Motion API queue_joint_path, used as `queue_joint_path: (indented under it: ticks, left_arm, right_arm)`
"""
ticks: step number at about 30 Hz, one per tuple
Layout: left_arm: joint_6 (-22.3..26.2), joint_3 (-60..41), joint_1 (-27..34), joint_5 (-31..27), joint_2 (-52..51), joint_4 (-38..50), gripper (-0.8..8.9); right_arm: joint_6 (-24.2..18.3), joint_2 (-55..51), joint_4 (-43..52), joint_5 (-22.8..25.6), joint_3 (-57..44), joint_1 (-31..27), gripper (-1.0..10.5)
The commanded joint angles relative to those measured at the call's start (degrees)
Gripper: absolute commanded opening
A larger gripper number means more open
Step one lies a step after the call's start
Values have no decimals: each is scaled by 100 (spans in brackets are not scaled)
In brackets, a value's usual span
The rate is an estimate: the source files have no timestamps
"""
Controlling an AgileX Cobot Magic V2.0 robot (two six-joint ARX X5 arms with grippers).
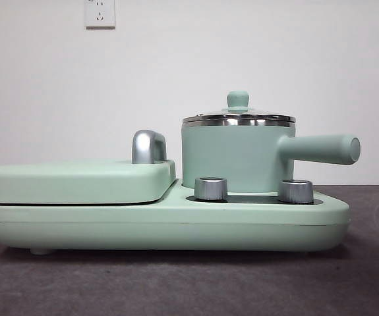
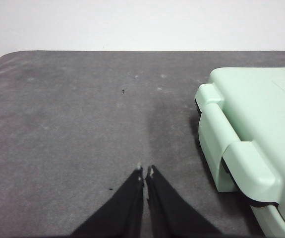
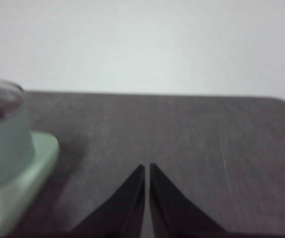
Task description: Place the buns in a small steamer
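front view: a mint-green cooker base [image 1: 163, 227] stands on a dark grey table [image 1: 189, 283] before a white wall [image 1: 44, 85]. the small steamer [image 1: 236, 155], a round green pot with a steel rim, sits on the base's right half, its glass lid [image 1: 238, 113] with green knob in place and its straight handle [image 1: 321, 149] pointing right. two steel dials [image 1: 211, 188] stand on the base just in front of the pot. the flat hinged griddle [image 1: 77, 181] with a chrome handle [image 1: 148, 146] fills the left half, closed. no buns show in any view.

left wrist view: the left gripper [image 2: 144, 171] hangs over bare table beside the griddle's hinged end [image 2: 241, 148], jaws pressed together, holding nothing.

right wrist view, blurred: the right gripper [image 3: 146, 167] hangs over bare table, with the pot [image 3: 3, 131] off to one side, jaws closed and empty.
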Motion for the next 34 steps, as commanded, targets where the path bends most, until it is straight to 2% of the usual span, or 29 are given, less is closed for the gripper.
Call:
queue_joint_path:
  ticks: [1,9,34]
  left_arm:
    - [20,-111,4,-7,-11,-39,16]
    - [22,-111,4,-4,-11,-42,16]
    - [22,-109,4,-4,-11,-44,16]
  right_arm:
    - [-48,-7,7,-4,-160,-140,15]
    - [-52,-7,-741,-140,-157,-376,15]
    - [-46,-7,-577,-105,-157,-372,15]
